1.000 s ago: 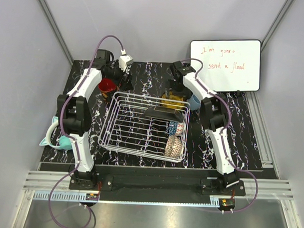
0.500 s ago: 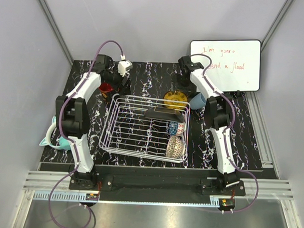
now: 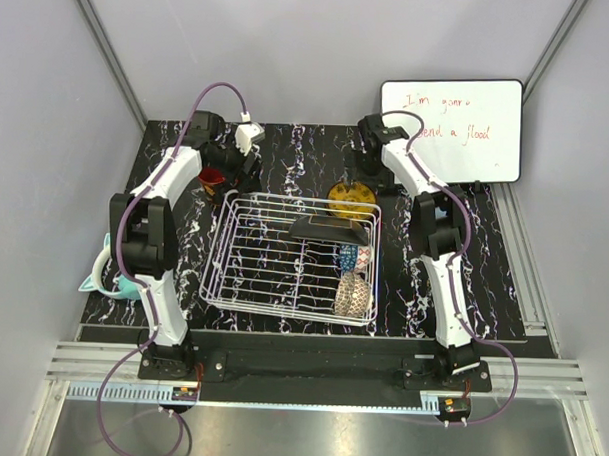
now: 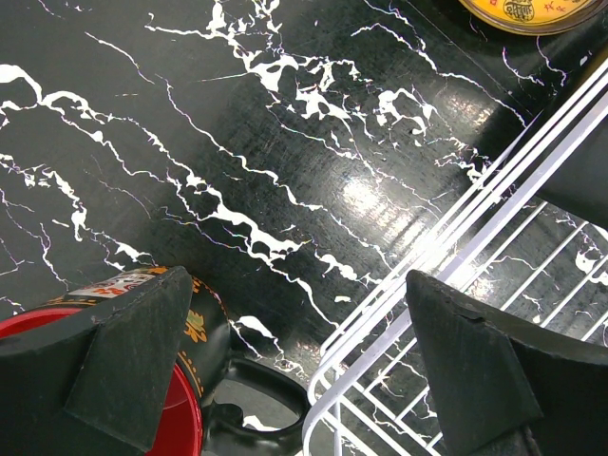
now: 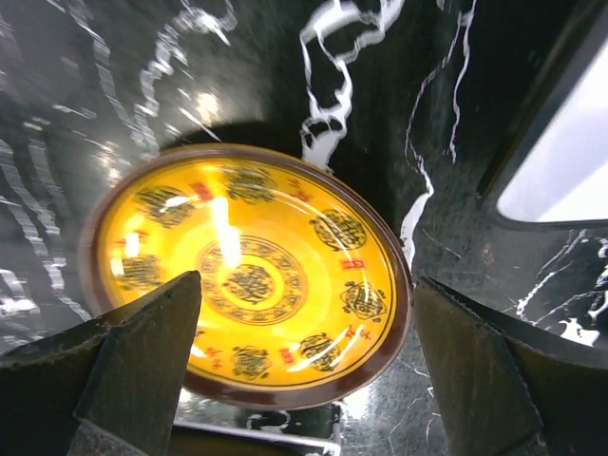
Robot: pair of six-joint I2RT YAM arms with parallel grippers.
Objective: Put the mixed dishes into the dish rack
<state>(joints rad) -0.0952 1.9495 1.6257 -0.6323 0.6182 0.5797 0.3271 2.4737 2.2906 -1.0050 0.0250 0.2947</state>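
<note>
The white wire dish rack (image 3: 246, 248) stands mid-table and holds a dark saucer (image 3: 329, 229), a blue bowl (image 3: 352, 257) and a beige-brown bowl (image 3: 352, 295). Behind its far right corner lies the yellow patterned plate (image 3: 351, 198) (image 5: 247, 285), flat on the table. My right gripper (image 3: 367, 168) (image 5: 309, 380) hovers over it, open and empty. The red mug (image 3: 212, 177) (image 4: 180, 404), black outside with a black handle, stands beside the rack's far left corner (image 4: 427, 313). My left gripper (image 3: 237, 158) (image 4: 304, 380) is open above the gap between mug and rack.
A whiteboard (image 3: 450, 128) with red writing leans at the far right, close to the right arm. Teal rounded objects (image 3: 118, 272) sit at the table's left edge. The yellow plate (image 4: 537, 11) also shows at the top of the left wrist view.
The right arm has shifted slightly right, showing more of the yellow plate. The left gripper has barely moved. Both stay open.
</note>
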